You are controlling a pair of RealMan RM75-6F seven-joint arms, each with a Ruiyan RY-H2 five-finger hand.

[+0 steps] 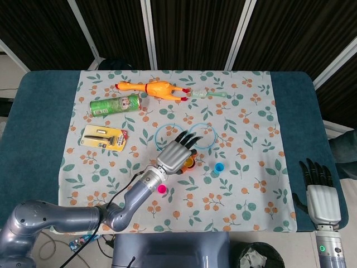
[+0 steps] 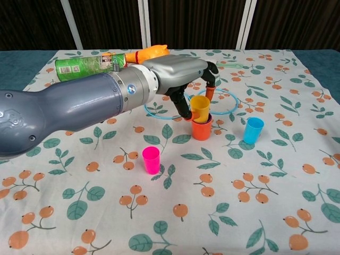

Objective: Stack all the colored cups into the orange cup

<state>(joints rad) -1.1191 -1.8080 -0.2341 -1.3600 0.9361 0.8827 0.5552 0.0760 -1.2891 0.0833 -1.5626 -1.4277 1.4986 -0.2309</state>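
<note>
The left hand [image 2: 178, 71] is seen above the middle of the floral cloth [image 2: 276, 175] covering the surface. A yellow cup [image 2: 200, 108] is pinched between its fingers [image 2: 181, 106], one orange-capped fingertip being pressed to the cup's left wall and the others held spread above and behind the rim. The yellow cup is seated partway in the orange cup [image 2: 202, 129], which stands upright on the cloth; the yellow rim is tilted slightly.

A blue cup [image 2: 253, 130] is noted upright to the right of the stack, apart from it. A pink cup [image 2: 151, 160] is upright nearer the camera, left of the stack.

In the head view the right hand [image 1: 320, 192] is recorded off the cloth at the surface's right edge, fingers extended and slightly apart, nothing held.

At the far side a green can [image 1: 115, 105] lies on its side beside a rubber chicken [image 1: 150, 88].
</note>
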